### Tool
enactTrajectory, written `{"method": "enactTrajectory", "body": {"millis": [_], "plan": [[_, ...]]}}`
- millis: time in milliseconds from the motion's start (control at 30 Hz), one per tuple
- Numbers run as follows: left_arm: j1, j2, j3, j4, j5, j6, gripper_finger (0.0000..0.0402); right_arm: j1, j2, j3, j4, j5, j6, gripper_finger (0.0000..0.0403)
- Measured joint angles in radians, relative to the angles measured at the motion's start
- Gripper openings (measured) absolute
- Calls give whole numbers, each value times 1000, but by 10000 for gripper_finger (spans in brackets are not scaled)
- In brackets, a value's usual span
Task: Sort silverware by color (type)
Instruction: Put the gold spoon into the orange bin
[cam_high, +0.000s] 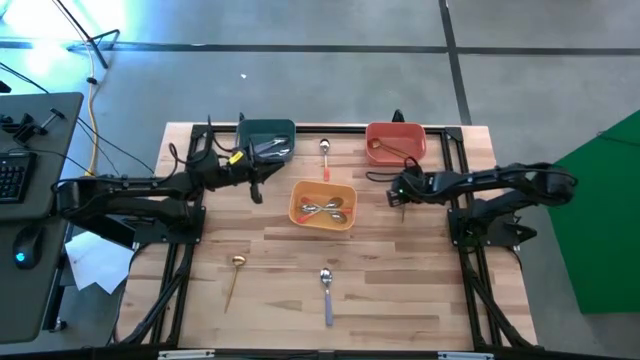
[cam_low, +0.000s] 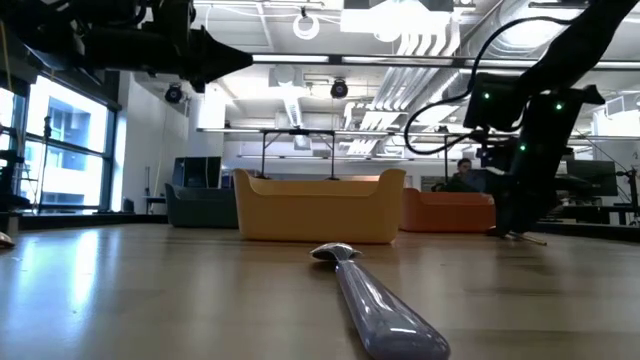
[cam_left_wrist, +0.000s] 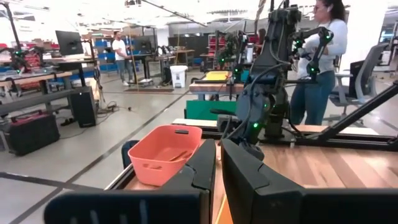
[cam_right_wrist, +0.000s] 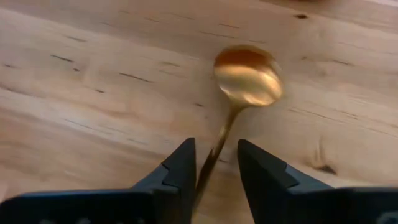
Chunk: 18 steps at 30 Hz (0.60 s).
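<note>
My right gripper (cam_high: 396, 192) is down at the table, just near of the red bin (cam_high: 395, 142). It is open, with its fingers on either side of the thin handle of a gold spoon (cam_right_wrist: 247, 76) that lies on the wood. My left gripper (cam_high: 256, 188) is shut and empty. It hovers beside the teal bin (cam_high: 267, 140) and points toward the table's right. An orange-red-handled spoon (cam_high: 325, 160) lies between the two far bins. Toward the near edge lie another gold spoon (cam_high: 235, 275) and a lavender-handled spoon (cam_high: 326, 290). The orange bin (cam_high: 322, 205) holds several spoons. My right gripper (cam_right_wrist: 216, 155) has the gold spoon's handle (cam_right_wrist: 222, 140) running between its open fingers, along them and close to the inner side of one finger (cam_right_wrist: 183, 168). I cannot tell whether it touches. The spoon's head rests on the table ahead of the fingertips.
The teal bin holds silver-headed spoons and the red bin holds a gold spoon. A black frame runs around the tabletop. In the low view the lavender spoon (cam_low: 370, 300) lies close in front of the orange bin (cam_low: 320, 205). People stand in the room beyond.
</note>
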Motion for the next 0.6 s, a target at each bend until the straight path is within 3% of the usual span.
{"method": "enactTrajectory", "body": {"millis": [333,600], "plan": [[-65,0,0,-4,-39,1,17,-24,44,32,-5,-8,-121,8],[-125,0,0,-10,-39,10,17,-25,46,205,-190,-42,-350,4]]}}
